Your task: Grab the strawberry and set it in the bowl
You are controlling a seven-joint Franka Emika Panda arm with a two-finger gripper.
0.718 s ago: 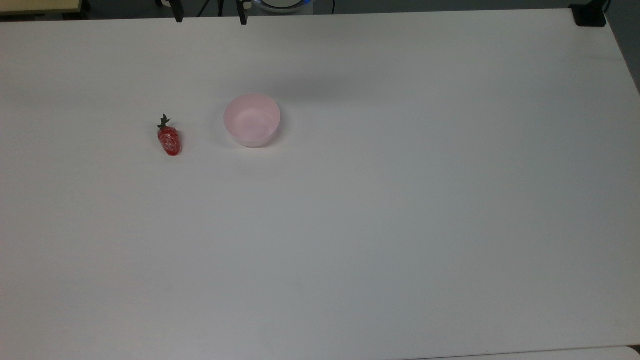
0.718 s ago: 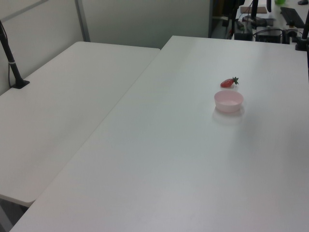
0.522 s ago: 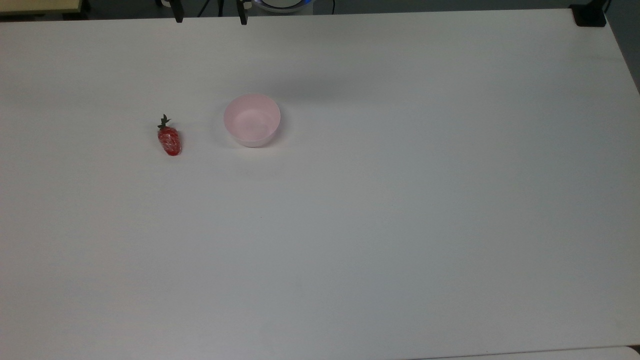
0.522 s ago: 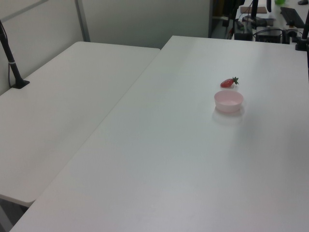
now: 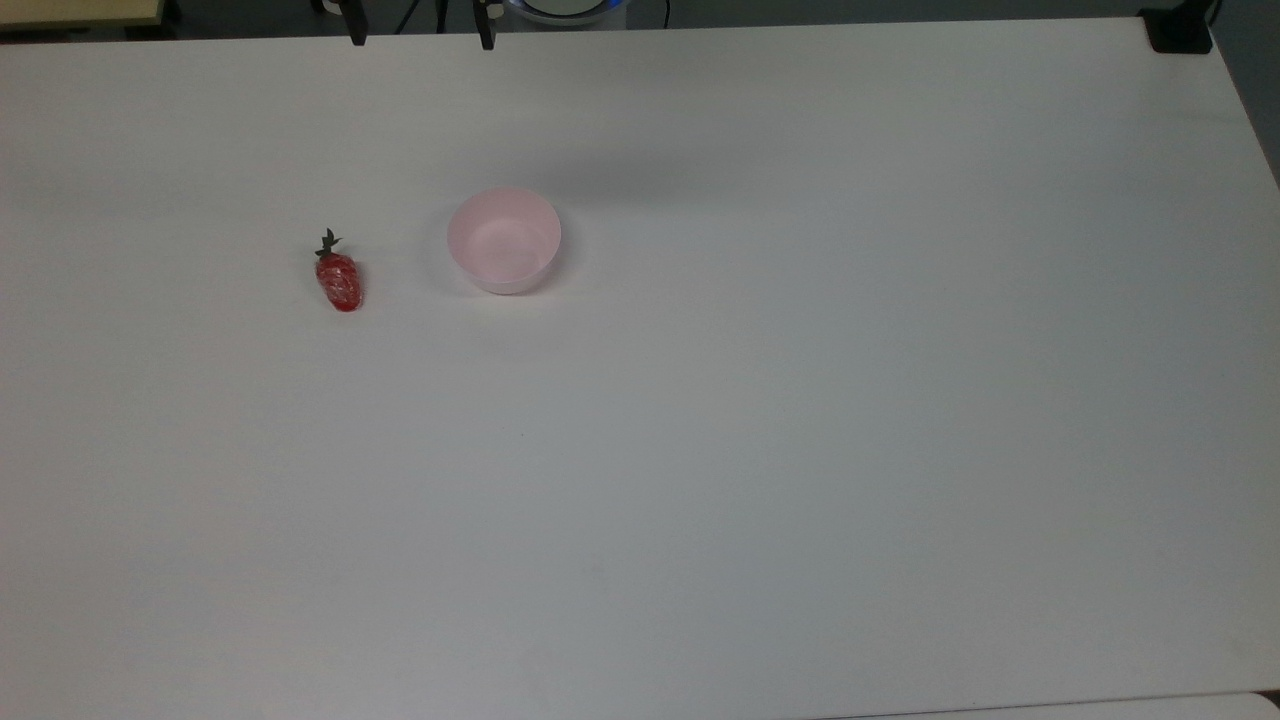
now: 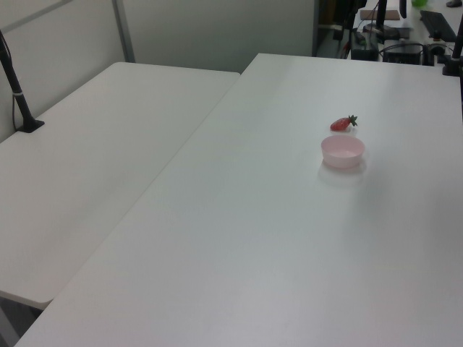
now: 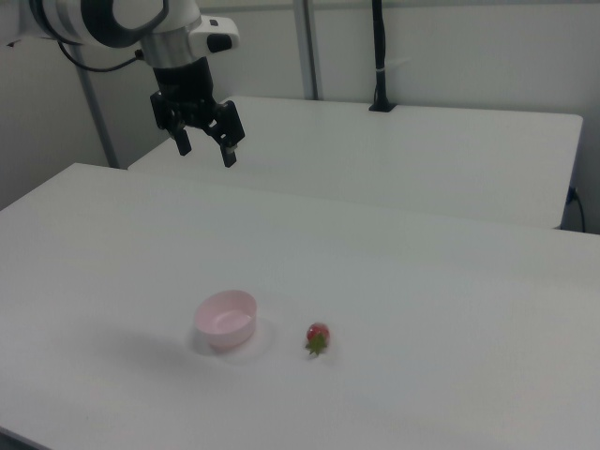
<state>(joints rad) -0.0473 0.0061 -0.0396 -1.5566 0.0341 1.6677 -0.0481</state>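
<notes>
The small red strawberry with its green stem lies on the white table, a short way to the top view's left of the pale pink bowl. The bowl has nothing in it. In the left view the strawberry lies just behind the bowl. In the right view the strawberry is to the right of the bowl. My gripper hangs high above the table, well up and to the right view's left of the bowl, open with nothing between its fingers.
A second white table adjoins on the left view's left, with a black clamped post on it. Another black clamp sits at the top view's upper right table corner. Wide bare tabletop surrounds both objects.
</notes>
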